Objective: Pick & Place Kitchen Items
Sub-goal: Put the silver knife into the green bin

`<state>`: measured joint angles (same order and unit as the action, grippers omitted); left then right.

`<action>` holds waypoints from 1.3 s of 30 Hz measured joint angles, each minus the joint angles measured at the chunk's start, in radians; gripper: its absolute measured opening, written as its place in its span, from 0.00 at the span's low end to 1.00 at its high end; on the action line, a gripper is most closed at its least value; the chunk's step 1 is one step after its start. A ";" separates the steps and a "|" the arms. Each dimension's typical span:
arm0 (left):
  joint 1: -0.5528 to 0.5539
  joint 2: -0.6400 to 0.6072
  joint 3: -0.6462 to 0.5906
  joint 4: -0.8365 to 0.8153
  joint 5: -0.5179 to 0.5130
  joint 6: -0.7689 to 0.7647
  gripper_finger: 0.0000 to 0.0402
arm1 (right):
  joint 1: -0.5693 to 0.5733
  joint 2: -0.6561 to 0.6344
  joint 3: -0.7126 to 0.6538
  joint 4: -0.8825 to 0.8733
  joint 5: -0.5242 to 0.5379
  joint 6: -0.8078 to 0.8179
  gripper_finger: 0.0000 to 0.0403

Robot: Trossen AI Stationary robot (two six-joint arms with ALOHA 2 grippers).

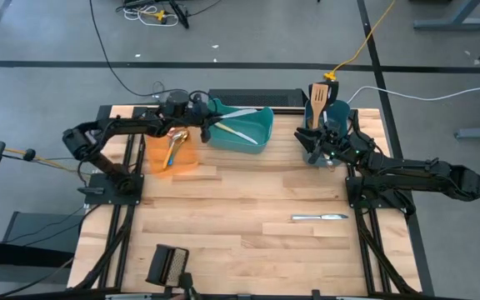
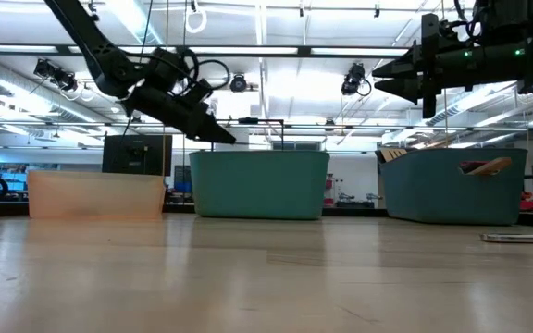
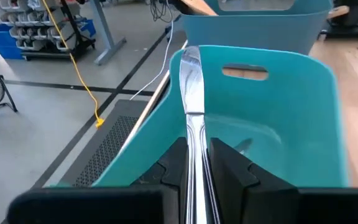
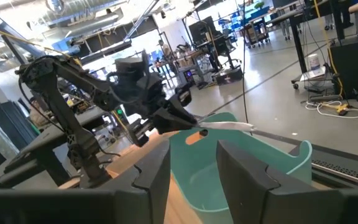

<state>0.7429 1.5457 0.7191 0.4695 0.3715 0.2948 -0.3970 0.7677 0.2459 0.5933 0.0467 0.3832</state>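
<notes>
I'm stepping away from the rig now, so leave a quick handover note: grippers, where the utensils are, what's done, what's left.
Left gripper: shut on a silver table knife, held over the teal bin.
Right gripper: open, empty, above the dark teal bin at the table's right rear.
Done: one utensil already lies in the teal bin; a wooden slotted spatula stands in the dark teal bin; gold utensils are in the orange bin.
Left: release the held knife into the teal bin, then fetch the second knife lying on the table front right.
</notes>
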 joint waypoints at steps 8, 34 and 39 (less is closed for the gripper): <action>-0.007 0.122 0.136 -0.039 0.044 -0.022 0.14 | 0.000 0.000 0.000 -0.017 -0.002 0.007 0.35; -0.030 0.178 0.192 -0.160 0.021 -0.054 0.47 | 0.000 0.000 0.000 -0.036 -0.003 0.006 0.35; -0.041 0.178 0.193 -0.160 0.025 -0.075 0.48 | 0.000 0.000 0.000 -0.036 -0.003 0.004 0.35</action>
<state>0.7016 1.7241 0.9116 0.3097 0.3960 0.2199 -0.3973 0.7677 0.2459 0.5575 0.0442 0.3872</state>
